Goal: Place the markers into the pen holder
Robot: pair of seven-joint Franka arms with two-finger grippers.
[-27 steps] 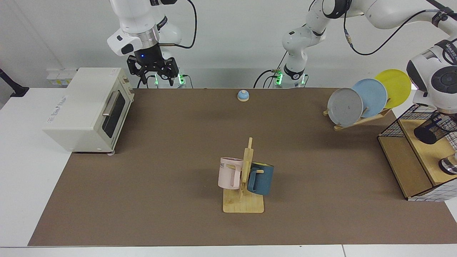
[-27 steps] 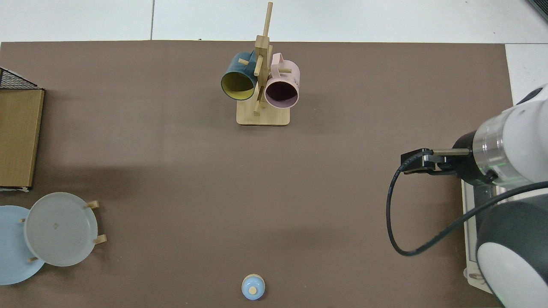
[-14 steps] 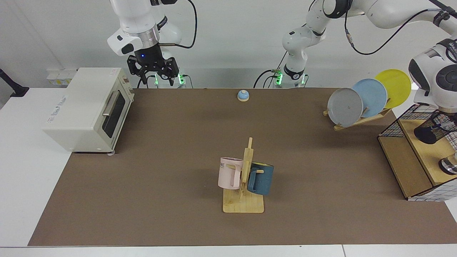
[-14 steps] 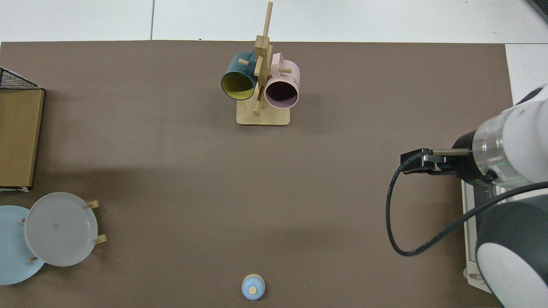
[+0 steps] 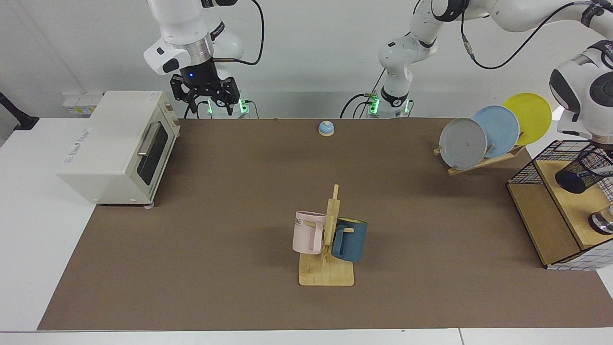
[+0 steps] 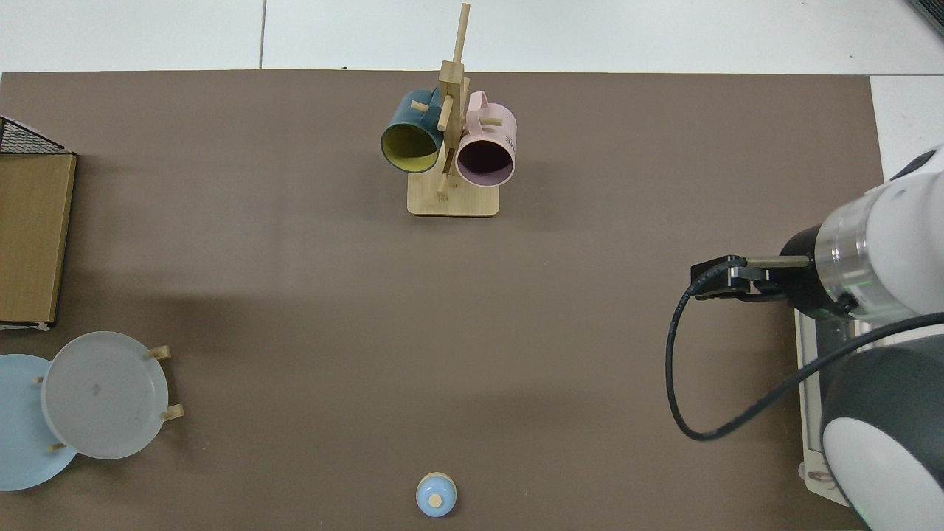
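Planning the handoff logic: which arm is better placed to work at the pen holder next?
Left. Its wrist hangs right over the pen holder on the wooden shelf; its gripper is only partly in view. The right gripper waits open by the toaster oven, across the table.
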